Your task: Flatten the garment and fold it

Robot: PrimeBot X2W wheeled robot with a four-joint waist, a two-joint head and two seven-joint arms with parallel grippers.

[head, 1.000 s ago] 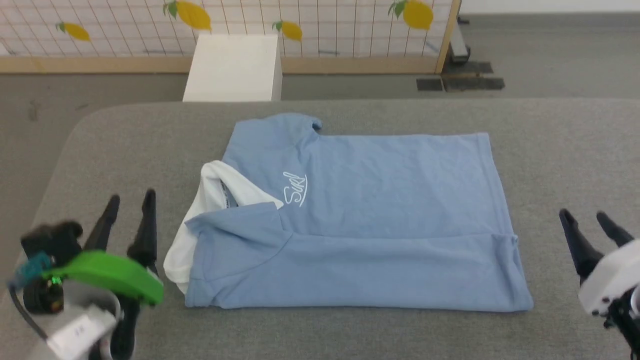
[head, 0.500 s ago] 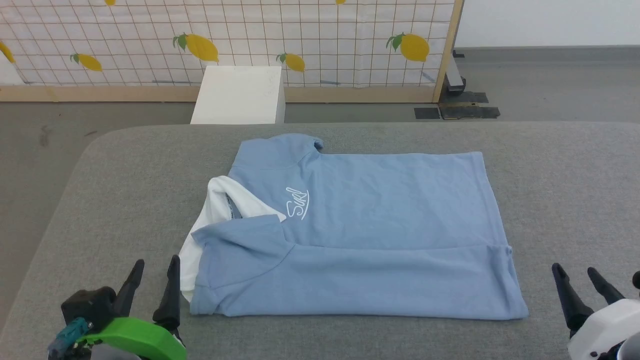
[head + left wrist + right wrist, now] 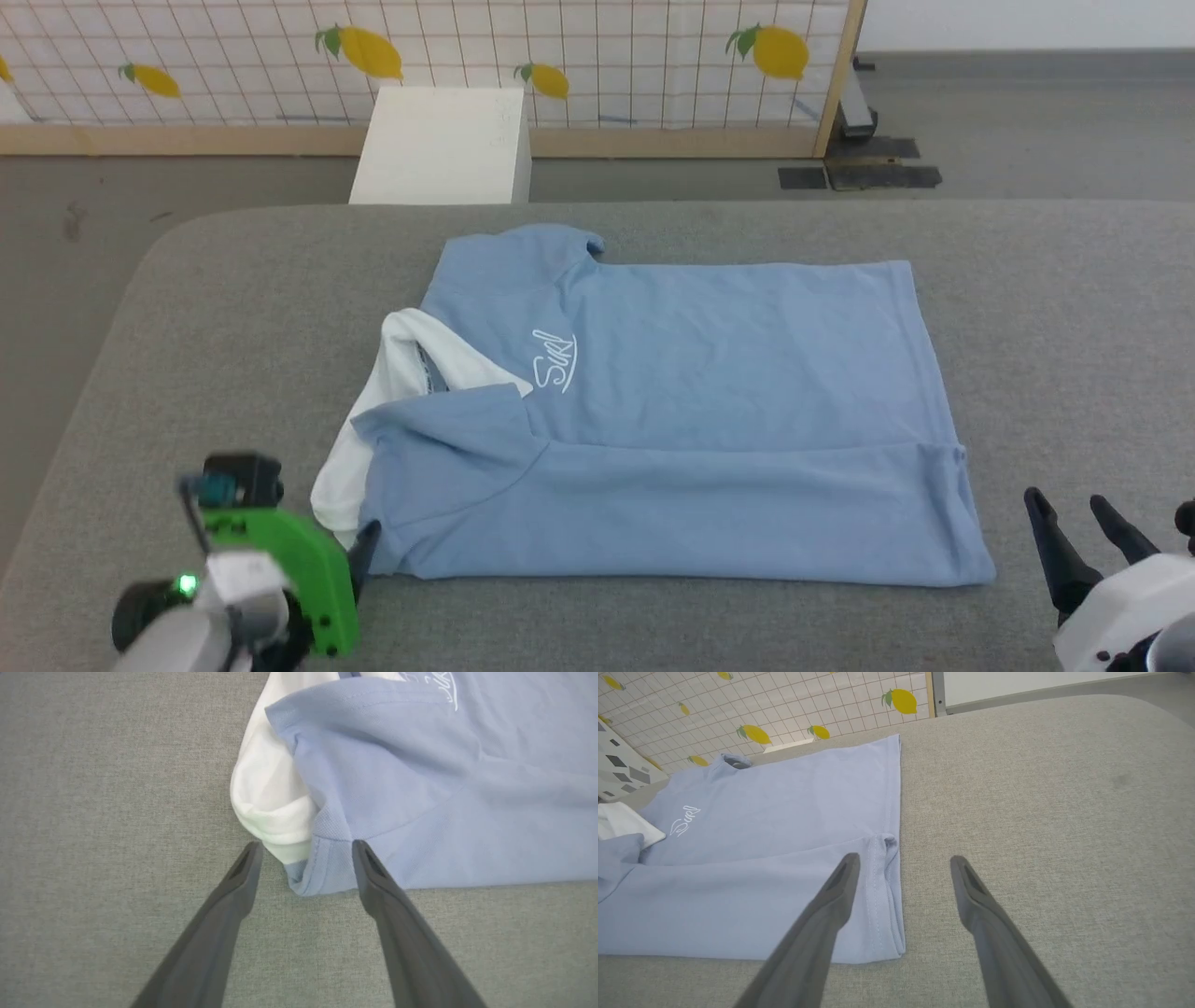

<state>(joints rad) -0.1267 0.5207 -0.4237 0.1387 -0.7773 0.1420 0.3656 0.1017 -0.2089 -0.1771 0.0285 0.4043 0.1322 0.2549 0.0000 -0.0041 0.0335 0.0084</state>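
Centre of frame, head view: garment (image 3: pixel 672 420), light blue polo, lying flat on the grey table (image 3: pixel 187 308), collar (image 3: pixel 401 373) toward frame left, hem (image 3: pixel 924 373) toward frame right. Lower long edge is turned over onto the body as a band (image 3: pixel 700 523). One sleeve (image 3: pixel 518 257) lies out flat at the upper edge. Logo (image 3: pixel 554 359) face up.

Lower left of frame: left gripper (image 3: pixel 306 843), jaws wide, nothing held. Its wrist view has the two fingers (image 3: pixel 233 896) straddling the garment's lower left corner, where blue band and white collar meet. One tip lies over the cloth in that view; whether it touches cannot be told from this angle.

Lower right of frame: right gripper (image 3: pixel 1064 499), jaws wide, nothing held. It sits just beside the hem corner and apart from it in the head view. In its wrist view one finger crosses the blue band just short of the hem stitching, the other bare table.

Step in hand (judged): flattening done, first lengthwise fold done. Both grippers are on approach to grasp the two lower corners ahead of a further fold.

Next move calls for (judged):
- both grippers down to the table, so one finger slips under every layer at its corner
- jaws closed on band and body together, with the collar kept out of the left pinch if possible
- an even lift and carry from both ends, so the band neither unrolls nor skews
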